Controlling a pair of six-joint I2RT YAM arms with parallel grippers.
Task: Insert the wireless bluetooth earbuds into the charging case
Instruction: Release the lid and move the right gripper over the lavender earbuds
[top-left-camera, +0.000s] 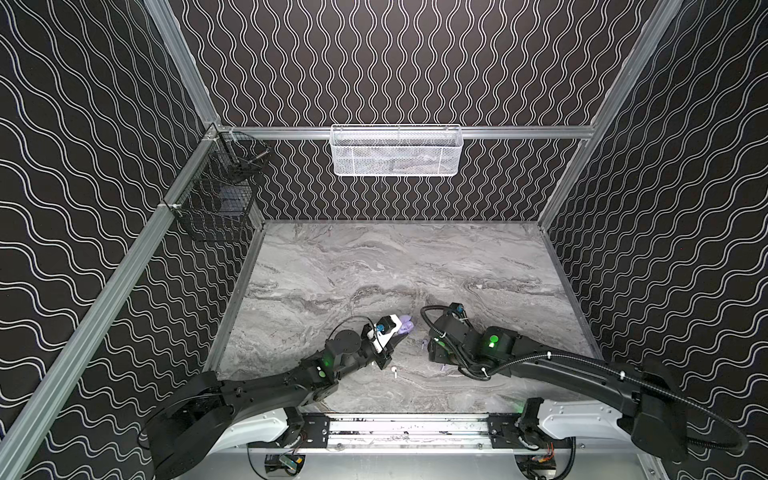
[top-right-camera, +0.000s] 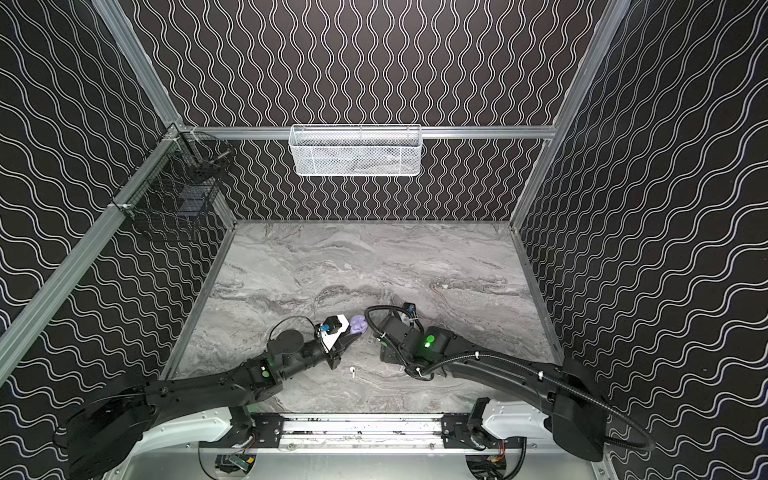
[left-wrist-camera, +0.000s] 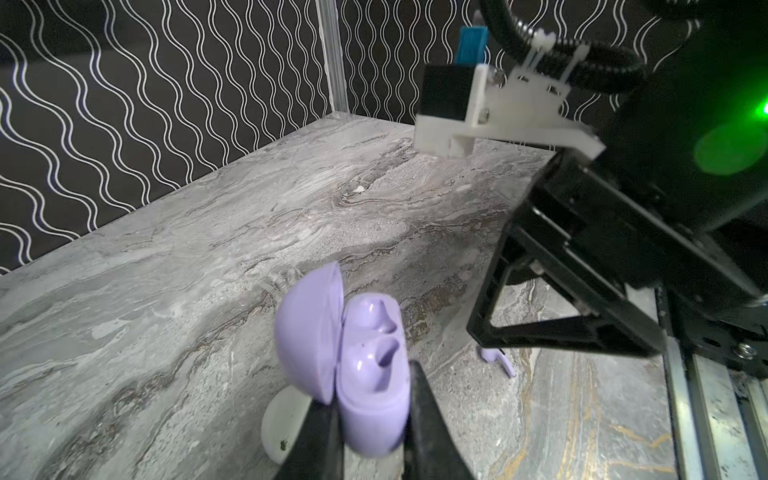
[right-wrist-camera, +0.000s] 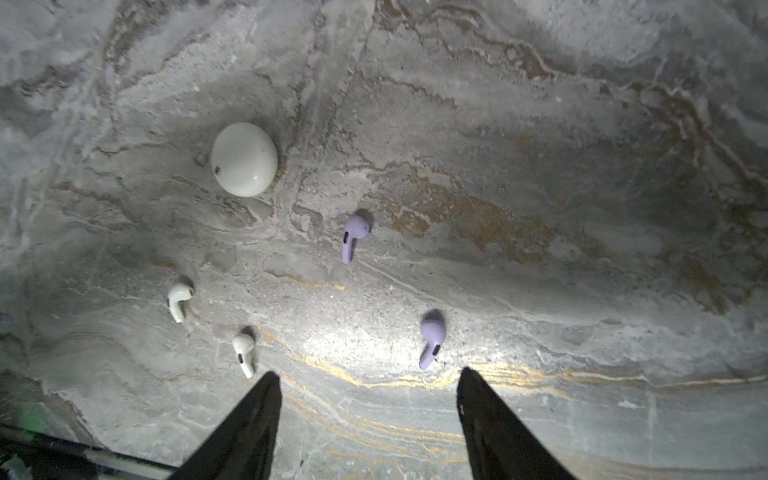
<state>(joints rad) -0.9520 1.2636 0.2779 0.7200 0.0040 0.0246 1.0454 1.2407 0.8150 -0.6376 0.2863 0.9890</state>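
One lavender earbud (right-wrist-camera: 432, 343) lies on the bench (right-wrist-camera: 582, 208) just beside one fingertip of the right claw (right-wrist-camera: 368, 374). The second lavender earbud (right-wrist-camera: 353, 239) lies farther out, well apart from the first. On the other side a white earbud (right-wrist-camera: 244, 353) lies near the opposite fingertip, and the other white earbud (right-wrist-camera: 180, 301) is close to it. All four are loose on the bench.

Beyond the white pair rests the white case (right-wrist-camera: 244, 159), closed (with a small dark mark on its shell). The right claw stands wide above the bench and holds nothing.

The lavender charging case (left-wrist-camera: 370, 374) is clamped at its lower body by the left claw (left-wrist-camera: 370, 411). Its lid stands open and both sockets are empty. In both top views this case (top-left-camera: 405, 324) (top-right-camera: 358, 325) is between the two arms.
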